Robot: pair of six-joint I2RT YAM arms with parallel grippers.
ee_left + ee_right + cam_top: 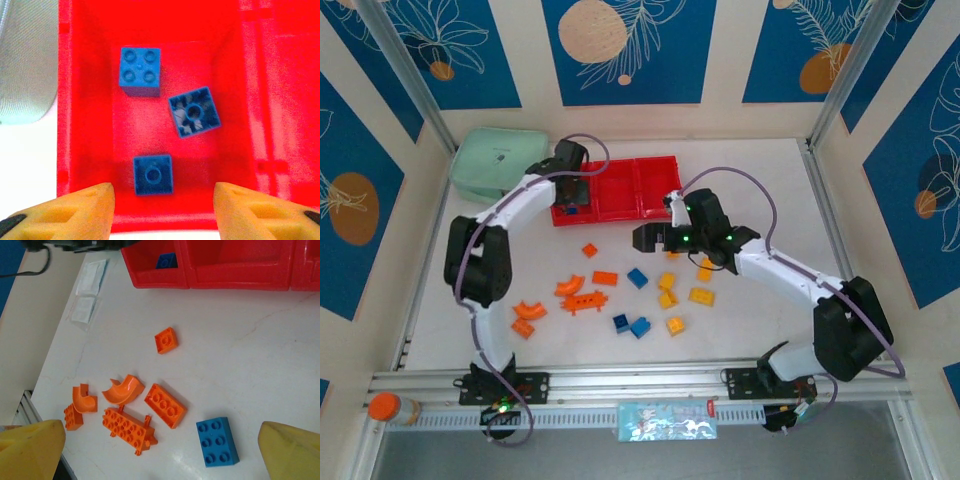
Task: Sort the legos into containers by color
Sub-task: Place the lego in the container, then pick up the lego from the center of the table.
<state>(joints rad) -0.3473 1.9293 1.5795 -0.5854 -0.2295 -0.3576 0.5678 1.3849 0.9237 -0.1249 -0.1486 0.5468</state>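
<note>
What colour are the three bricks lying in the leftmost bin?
Blue, all three bricks, against the red bin; the left wrist view shows them best.

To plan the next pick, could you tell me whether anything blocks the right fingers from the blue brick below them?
Nothing visible does: the blue brick lies bare on the table; the nearest orange brick lies apart from it.

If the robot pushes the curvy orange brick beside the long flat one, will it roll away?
Probably not far: the curvy orange brick has flat ends, so it might just rock. It looks like hard, glossy plastic, so likely stiff and apt to slide on the smooth table.
</note>
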